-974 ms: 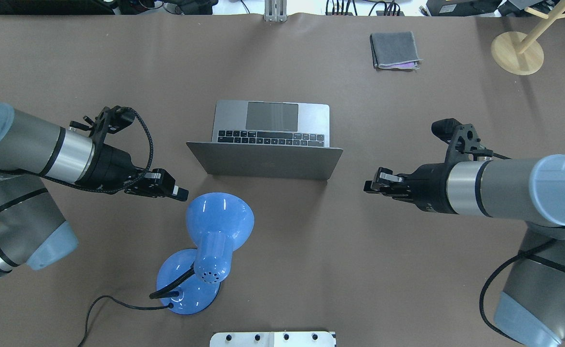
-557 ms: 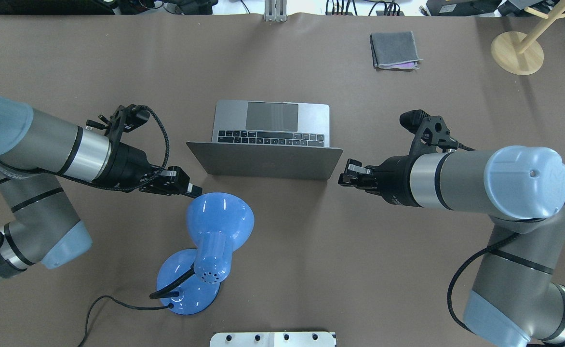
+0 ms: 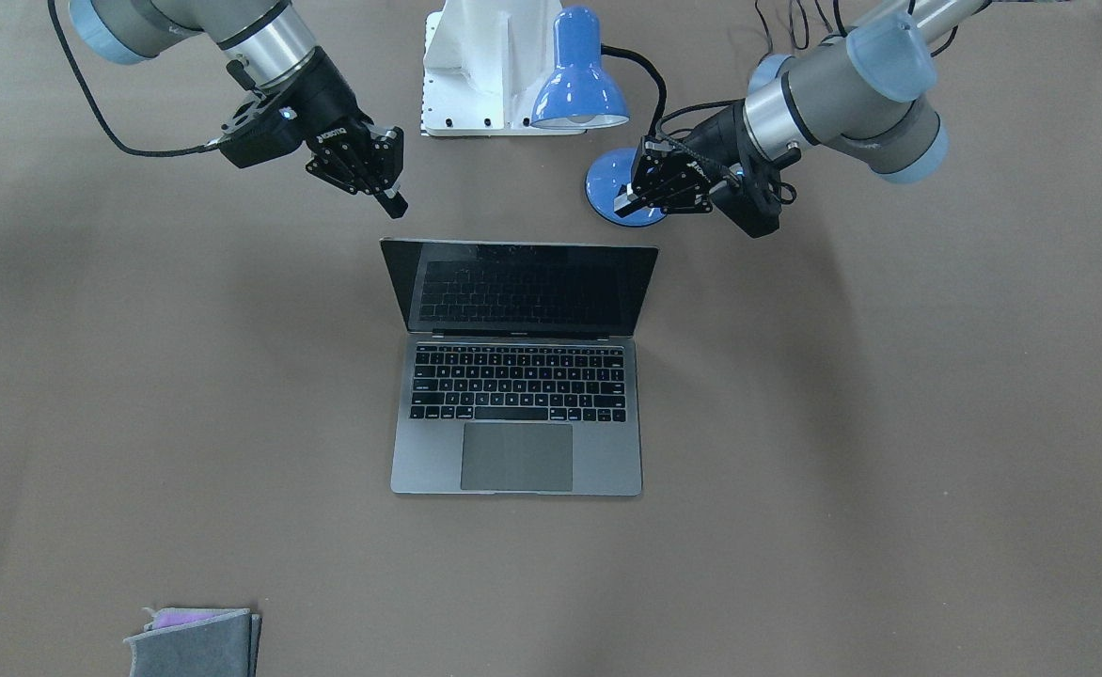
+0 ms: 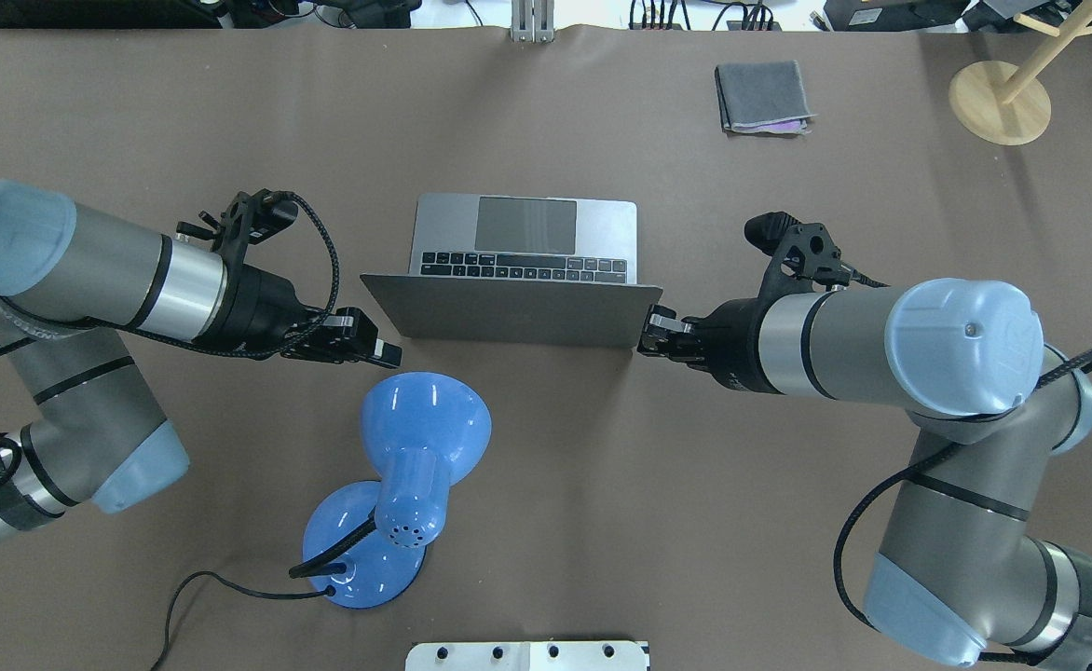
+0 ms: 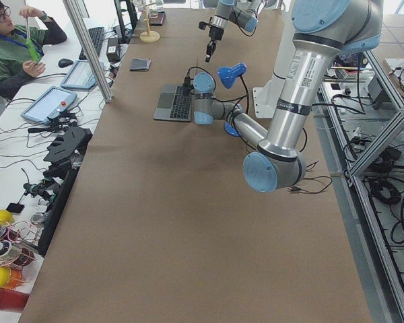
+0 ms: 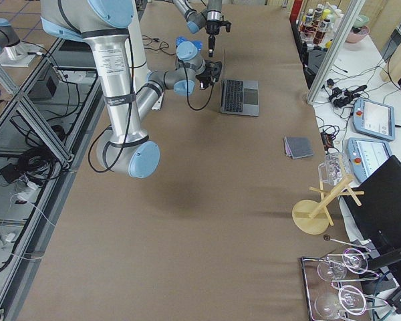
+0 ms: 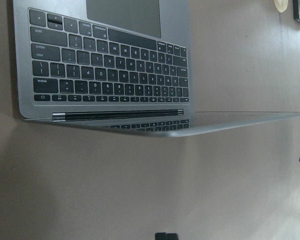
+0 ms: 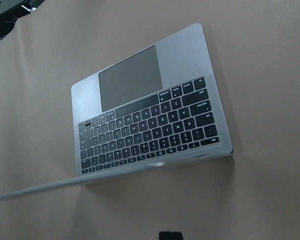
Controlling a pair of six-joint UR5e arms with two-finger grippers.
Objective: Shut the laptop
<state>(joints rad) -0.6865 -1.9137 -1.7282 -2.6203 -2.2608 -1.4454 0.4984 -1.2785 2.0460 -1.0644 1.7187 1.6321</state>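
Observation:
The laptop [image 4: 511, 317] stands open mid-table, its grey lid back toward the robot and tilted up, keyboard and trackpad beyond. In the front view [image 3: 518, 376] its screen is dark. My left gripper [image 4: 386, 353] is shut and empty, just beside the lid's left corner, the right one in the front view [image 3: 628, 201]. My right gripper [image 4: 648, 334] is shut and empty, close by the lid's right corner, the left one in the front view [image 3: 397, 202]. Both wrist views show the keyboard [image 7: 110, 70] [image 8: 150, 125] over the lid's edge.
A blue desk lamp [image 4: 416, 438] stands near the robot's side, its shade close to my left gripper. A folded grey cloth [image 4: 762, 96] lies far right. A wooden stand [image 4: 1000, 101] is at the far right corner. A white box [image 4: 527, 655] sits at the near edge.
Both arms have moved inward toward the laptop's lid, the right one further. Both grippers stay shut. The laptop's lid has not moved.

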